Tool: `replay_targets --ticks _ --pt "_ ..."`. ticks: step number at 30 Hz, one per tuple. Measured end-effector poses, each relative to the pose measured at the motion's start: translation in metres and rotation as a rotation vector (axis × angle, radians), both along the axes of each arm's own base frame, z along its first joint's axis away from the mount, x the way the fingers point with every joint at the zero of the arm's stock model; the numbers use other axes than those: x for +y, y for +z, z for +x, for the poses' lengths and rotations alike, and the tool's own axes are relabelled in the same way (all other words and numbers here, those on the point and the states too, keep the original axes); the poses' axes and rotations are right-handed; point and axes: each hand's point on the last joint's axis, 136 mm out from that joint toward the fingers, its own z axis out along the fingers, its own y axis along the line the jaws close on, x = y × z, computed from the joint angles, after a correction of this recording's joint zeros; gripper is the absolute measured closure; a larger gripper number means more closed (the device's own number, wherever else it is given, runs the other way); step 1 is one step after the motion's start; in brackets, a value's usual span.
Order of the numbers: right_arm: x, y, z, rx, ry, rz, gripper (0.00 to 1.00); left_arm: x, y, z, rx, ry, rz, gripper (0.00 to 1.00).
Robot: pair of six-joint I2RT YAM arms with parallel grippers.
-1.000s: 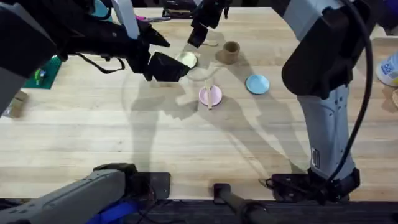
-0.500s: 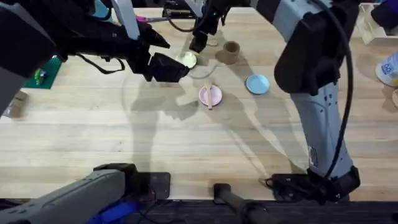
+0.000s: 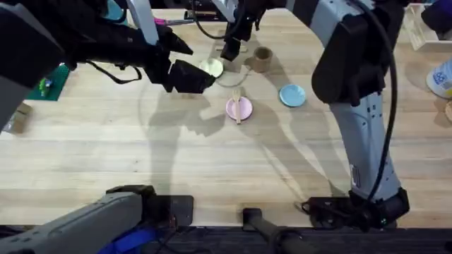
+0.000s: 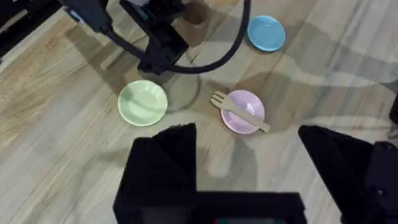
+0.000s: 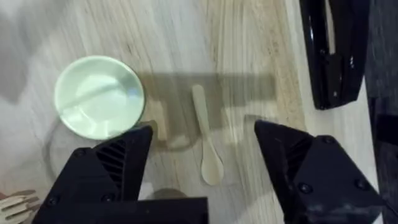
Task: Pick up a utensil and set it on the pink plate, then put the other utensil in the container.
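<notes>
The wooden fork point(image 4: 240, 111) lies across the pink plate point(image 4: 249, 121), its tines over the rim; from overhead the pink plate point(image 3: 239, 109) sits mid-table. My left gripper point(image 4: 247, 149) hovers open and empty above and to the left of it, seen from overhead as my left gripper point(image 3: 188, 76). At the far side my right gripper point(image 3: 232, 48) hangs open over the wooden spoon point(image 5: 206, 138), which lies flat on the table between its fingers point(image 5: 124, 158) without touching them. The brown wooden container point(image 3: 263, 59) stands upright just right of that gripper.
A pale green plate point(image 3: 212, 68) lies beside the spoon and a light-blue plate point(image 3: 292, 94) right of the pink one. A black tool point(image 5: 334, 50) rests near the spoon. A green item point(image 3: 49, 81) sits at the table's left.
My right gripper has shifted slightly right and lower over the spoon. The left arm, the fork and the plates have stayed put.
</notes>
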Motion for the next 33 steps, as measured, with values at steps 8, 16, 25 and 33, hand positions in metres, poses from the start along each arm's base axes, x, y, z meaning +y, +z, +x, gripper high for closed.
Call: replay_targets --ticks 8,16,25,33 --pt "-0.003 -0.022 0.001 0.025 0.003 -0.019 0.025 0.000 0.000 0.000 0.000 0.000 0.000 0.006" --pt "-0.004 -0.023 0.000 0.028 0.007 -0.023 0.169 0.000 0.000 0.000 0.000 0.000 0.000 0.006" --pt "-0.004 -0.026 -0.008 0.060 0.012 -0.032 0.377 0.000 0.000 0.000 0.000 0.000 0.000 0.006" --pt "-0.011 -0.028 -0.015 0.099 0.007 -0.047 0.530 0.000 0.000 0.000 0.000 0.000 0.000 0.006"
